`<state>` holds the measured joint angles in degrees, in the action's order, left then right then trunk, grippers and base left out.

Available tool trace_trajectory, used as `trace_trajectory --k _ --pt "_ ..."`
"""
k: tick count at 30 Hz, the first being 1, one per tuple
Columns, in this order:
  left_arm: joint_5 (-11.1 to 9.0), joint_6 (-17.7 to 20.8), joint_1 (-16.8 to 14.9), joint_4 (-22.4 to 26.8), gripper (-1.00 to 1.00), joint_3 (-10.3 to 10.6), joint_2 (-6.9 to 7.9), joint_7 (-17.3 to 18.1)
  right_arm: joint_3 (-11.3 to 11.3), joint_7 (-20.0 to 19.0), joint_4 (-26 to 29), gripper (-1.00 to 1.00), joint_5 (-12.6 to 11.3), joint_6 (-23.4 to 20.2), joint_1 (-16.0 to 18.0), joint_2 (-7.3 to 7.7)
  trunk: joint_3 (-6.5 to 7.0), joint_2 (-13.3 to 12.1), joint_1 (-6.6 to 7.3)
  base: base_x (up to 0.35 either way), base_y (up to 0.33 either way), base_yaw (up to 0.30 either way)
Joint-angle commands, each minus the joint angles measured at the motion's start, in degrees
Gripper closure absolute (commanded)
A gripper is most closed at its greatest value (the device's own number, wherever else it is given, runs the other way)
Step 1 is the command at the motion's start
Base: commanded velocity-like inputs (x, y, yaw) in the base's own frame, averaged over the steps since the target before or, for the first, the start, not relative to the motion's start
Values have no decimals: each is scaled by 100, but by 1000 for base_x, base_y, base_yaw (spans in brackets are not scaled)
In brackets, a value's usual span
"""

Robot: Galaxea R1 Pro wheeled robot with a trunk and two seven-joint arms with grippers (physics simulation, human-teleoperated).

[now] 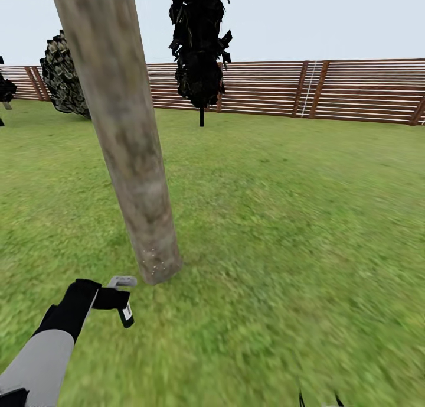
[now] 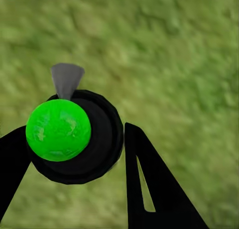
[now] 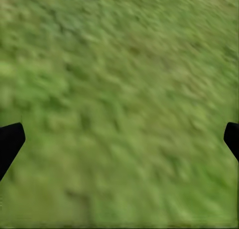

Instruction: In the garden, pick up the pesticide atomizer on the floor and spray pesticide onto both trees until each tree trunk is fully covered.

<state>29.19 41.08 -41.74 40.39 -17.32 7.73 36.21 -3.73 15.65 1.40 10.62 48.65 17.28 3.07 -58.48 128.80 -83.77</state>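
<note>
From my head camera, my left gripper [image 1: 113, 299] is clamped around the pesticide atomizer [image 1: 122, 300], held low over the grass [image 1: 283, 230] just beside the foot of the leaning tree trunk [image 1: 121, 135]. The grey trigger head points toward the trunk's base, where a few pale specks of pesticide [image 1: 154, 266] show on the bark; higher up the bark looks bare. A second tree [image 1: 200, 46] with a dark jagged crown stands well apart, near the slatted fence [image 1: 330, 91], and a dark bush [image 1: 64, 76] sits behind the trunk.

From my left wrist camera, I look down the bottle [image 2: 79, 137]: its round black body sits between my two fingers [image 2: 154, 189], a bright green ball on its end and the grey nozzle pointing away over the lawn.

From my right wrist camera, my right gripper [image 3: 119, 139] hangs spread wide over grass, holding nothing.

I judge I'm early in spraying the first trunk. Next I'd need to lift the nozzle and sweep it up the bark, then around the sides, before heading to the other tree
</note>
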Motion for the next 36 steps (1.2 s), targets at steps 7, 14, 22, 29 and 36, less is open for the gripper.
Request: trace_trajectory --k 7,14,22,29,36 --pt "-42 138 -27 472 100 13 -72 25 4 0 -8 -100 2 -5 -31 0 0 0 0 0 0 0" --pt "-43 715 40 892 100 39 -39 45 0 0 -8 -100 2 -5 -31 0 0 0 0 0 0 0" --pt "-54 760 -59 959 100 335 -358 30 -16 15 281 -100 -24 4 -31 -253 0 0 0 0 0 0" --pt "-30 756 -51 988 100 289 -324 29 7 0 315 -100 -11 4 -31 -256 0 0 0 -49 13 0" --pt "-39 768 -79 1157 100 345 -507 3 24 -10 329 -100 1 4 -31 -278 0 0 0 -88 26 0"
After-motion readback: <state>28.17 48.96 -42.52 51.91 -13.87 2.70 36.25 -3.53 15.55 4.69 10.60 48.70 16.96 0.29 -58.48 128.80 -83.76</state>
